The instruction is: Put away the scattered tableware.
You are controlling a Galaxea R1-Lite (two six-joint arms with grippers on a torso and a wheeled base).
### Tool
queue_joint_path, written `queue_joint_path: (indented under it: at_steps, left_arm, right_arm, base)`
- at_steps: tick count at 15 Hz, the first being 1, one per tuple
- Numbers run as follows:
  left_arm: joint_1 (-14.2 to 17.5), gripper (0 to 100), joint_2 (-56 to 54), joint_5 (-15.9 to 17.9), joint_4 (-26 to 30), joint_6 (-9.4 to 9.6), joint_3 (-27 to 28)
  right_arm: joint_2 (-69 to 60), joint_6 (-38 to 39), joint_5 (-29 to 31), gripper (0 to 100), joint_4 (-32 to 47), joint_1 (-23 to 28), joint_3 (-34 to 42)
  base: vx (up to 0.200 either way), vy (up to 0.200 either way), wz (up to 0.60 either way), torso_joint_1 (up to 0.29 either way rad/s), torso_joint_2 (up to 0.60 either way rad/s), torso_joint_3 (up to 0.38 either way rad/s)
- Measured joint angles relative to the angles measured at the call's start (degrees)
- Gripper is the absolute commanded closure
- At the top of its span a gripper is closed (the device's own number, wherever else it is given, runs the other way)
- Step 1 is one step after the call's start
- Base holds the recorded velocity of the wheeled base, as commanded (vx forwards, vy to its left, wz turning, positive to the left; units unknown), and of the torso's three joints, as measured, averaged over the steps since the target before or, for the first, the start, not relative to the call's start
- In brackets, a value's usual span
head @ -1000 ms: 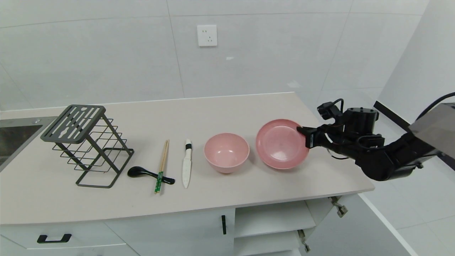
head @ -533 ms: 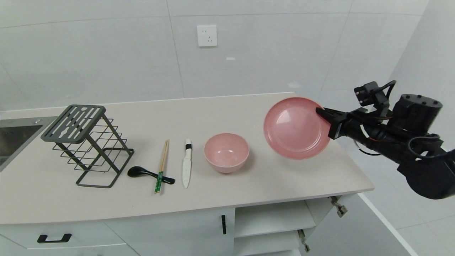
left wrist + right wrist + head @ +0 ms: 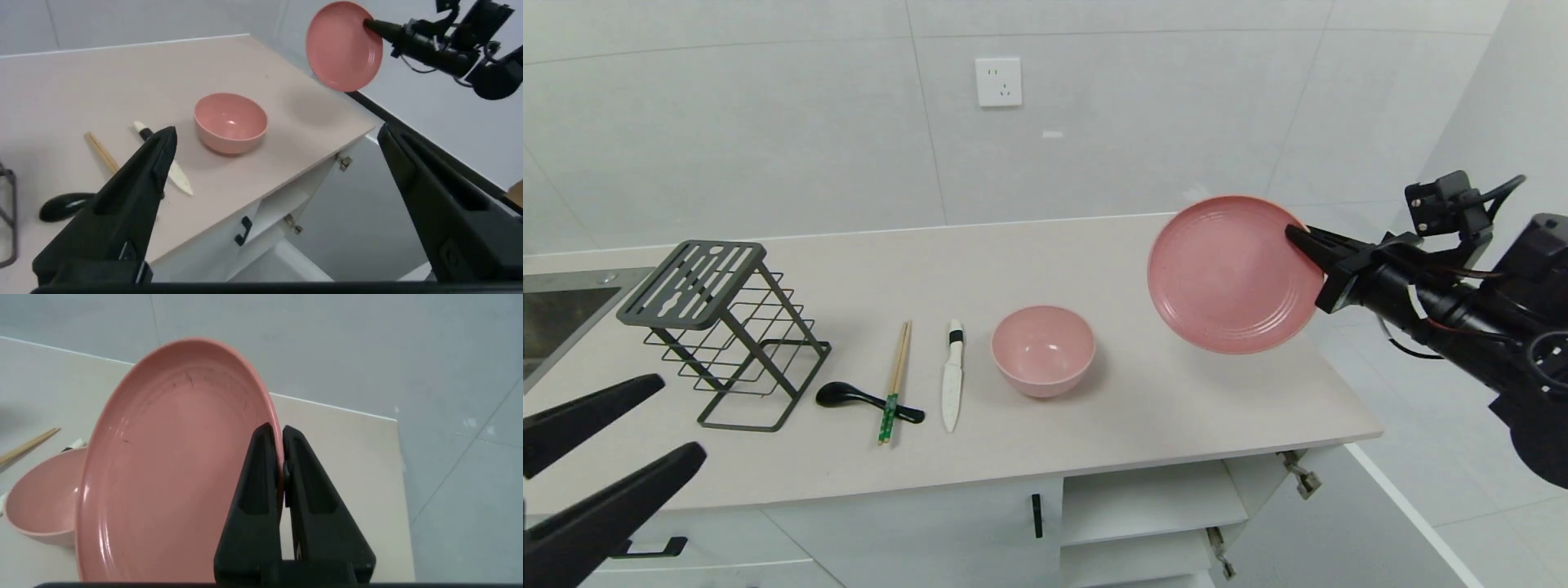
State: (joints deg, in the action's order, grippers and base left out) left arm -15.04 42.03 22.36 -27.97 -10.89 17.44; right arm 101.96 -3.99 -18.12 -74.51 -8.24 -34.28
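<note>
My right gripper is shut on the rim of a pink plate, which hangs tilted on edge above the counter's right end. A pink bowl stands on the counter left of it. Farther left lie a white knife, wooden chopsticks and a black spoon. My left gripper is open near the counter's front left edge, holding nothing.
A dark wire rack stands at the counter's left, with a sink beyond it. Below the counter an open cabinet shows shelves. The counter ends just right of the plate.
The right gripper has lifted the plate off the counter, up and to the right, tipping it onto its edge. The left gripper's fingers have come into the head view at lower left.
</note>
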Motion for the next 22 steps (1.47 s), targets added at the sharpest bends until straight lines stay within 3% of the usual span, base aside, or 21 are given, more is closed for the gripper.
queue_joint_path:
  at_steps: [5,8,10,13,17,22]
  left_arm:
    - [-0.4,0,10.6,0.7,-4.2,0.00,1.0]
    - [-0.4,0,18.7,1.1,-12.2,0.11,2.4]
    - [-0.4,0,24.8,2.0,-17.1,1.39,3.5]
    - [-0.4,0,33.4,2.5,-19.8,2.84,6.6]
    - [-0.4,0,45.5,2.6,-26.4,3.10,11.8]
    - [-2.0,0,58.0,2.5,-29.0,2.88,18.9]
  right_arm:
    - [-3.3,0.2,-0.5,100,-3.4,0.5,6.0]
    - [-6.1,0.1,-0.7,100,-4.4,3.5,9.9]
    - [-7.7,0.2,-1.1,100,-5.1,6.0,12.8]
    - [-9.0,0.2,-2.9,100,-6.1,7.1,17.3]
    - [-11.6,0.2,-3.3,100,-6.8,6.3,24.4]
    - [-14.5,0.5,-3.3,100,-6.9,2.8,22.9]
  base:
    - [0.000,0.000,0.00,0.000,0.00,0.000]
    - [0.000,0.000,0.00,0.000,0.00,0.000]
    - [0.000,0.000,0.00,0.000,0.00,0.000]
    - [0.000,0.000,0.00,0.000,0.00,0.000]
    - [0.000,0.000,0.00,0.000,0.00,0.000]
    - [0.000,0.000,0.00,0.000,0.00,0.000]
